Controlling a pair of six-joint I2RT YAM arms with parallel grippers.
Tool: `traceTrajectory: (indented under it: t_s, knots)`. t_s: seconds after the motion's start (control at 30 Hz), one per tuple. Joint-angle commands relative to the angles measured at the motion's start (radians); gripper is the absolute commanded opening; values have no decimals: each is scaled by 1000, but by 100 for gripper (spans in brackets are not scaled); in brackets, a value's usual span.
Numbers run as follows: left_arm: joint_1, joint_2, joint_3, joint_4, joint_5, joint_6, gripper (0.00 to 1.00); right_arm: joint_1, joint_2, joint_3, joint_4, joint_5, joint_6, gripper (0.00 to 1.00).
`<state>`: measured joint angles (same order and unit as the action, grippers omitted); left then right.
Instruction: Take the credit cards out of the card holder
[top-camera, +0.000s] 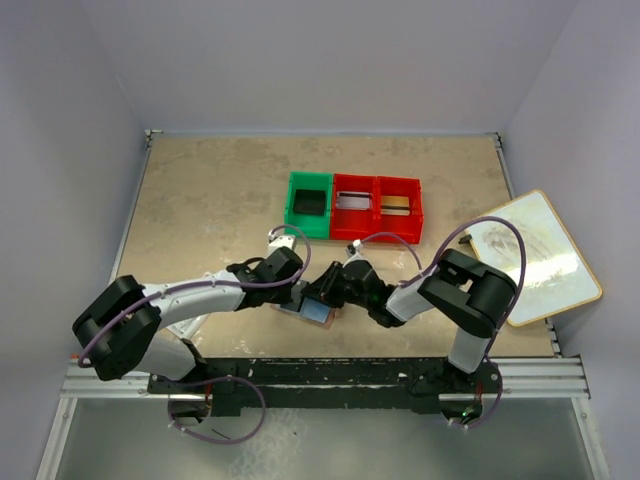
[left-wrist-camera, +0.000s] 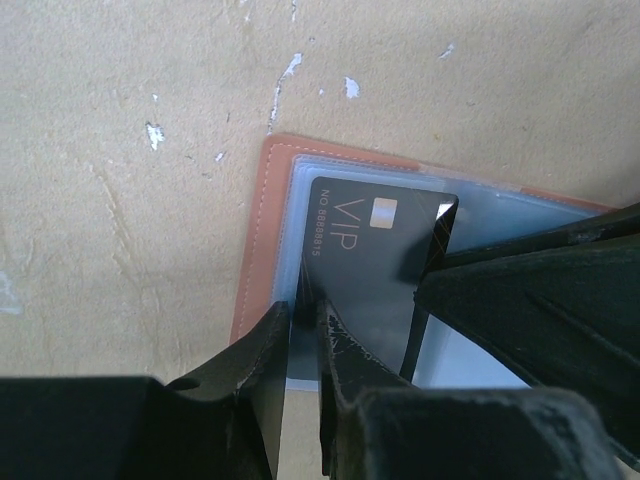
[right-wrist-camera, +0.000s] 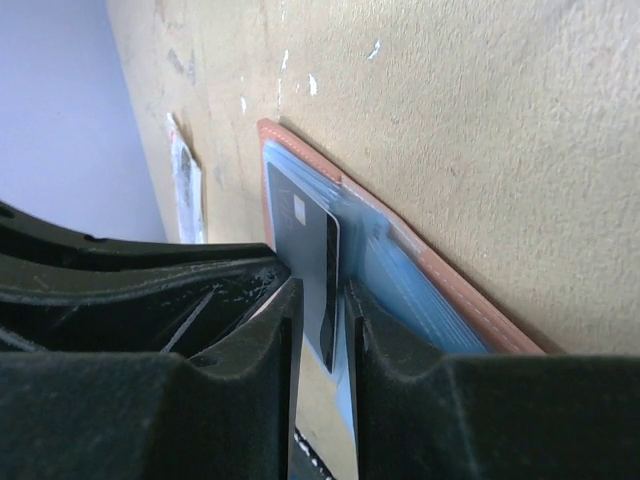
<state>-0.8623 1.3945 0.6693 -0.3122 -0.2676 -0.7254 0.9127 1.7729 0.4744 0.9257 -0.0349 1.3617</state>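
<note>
While the holder (left-wrist-camera: 262, 250) is lying open on the desk (left-wrist-camera: 120, 120), I'm seeing both jaws closing on its black card (left-wrist-camera: 360, 260), lettered "VIP NO 8888815".

Reddish-brown card holder (left-wrist-camera: 262, 235) with pale stitching and blue-grey lining; black VIP card (left-wrist-camera: 365, 265), gold lettering; mottled beige desk (top-camera: 210, 200); one green bin (top-camera: 309, 204), two red bins (top-camera: 378, 207).

A beige, scuffed counter (top-camera: 210, 210) fills the middle of the frame. At upper centre stands a row of three small bins: one green bin (top-camera: 309, 204) on the left, two red bins (top-camera: 377, 208) adjoining. A wooden-rimmed white board (top-camera: 535, 255) lies at right.
</note>
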Motion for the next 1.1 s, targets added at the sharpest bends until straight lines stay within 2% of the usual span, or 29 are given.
traceTrajectory:
  t_s: [0.0,0.23,0.33,0.47,0.73,1.03,1.07]
  knots:
    - [0,-5,-21,-2,65,-34,13,35,-1,80,-155,72,-52,24]
    - [0,-11,-26,-4,40,-40,13,46,-19,100,-162,53,-121,11]
    - [0,-8,-27,-5,32,-40,13,46,-18,96,-135,12,-136,0]
    - [0,-7,-24,-20,15,-40,12,38,-46,50,-82,-5,-109,0]
    - [0,-5,-31,-26,-5,-45,12,-40,-127,-16,-86,-58,-133,0]
    - [0,13,-31,-15,3,-44,11,-64,-95,-41,-47,-121,-126,0]
    - [0,12,-29,-16,4,-42,11,-64,-88,-41,-41,-123,-122,2]
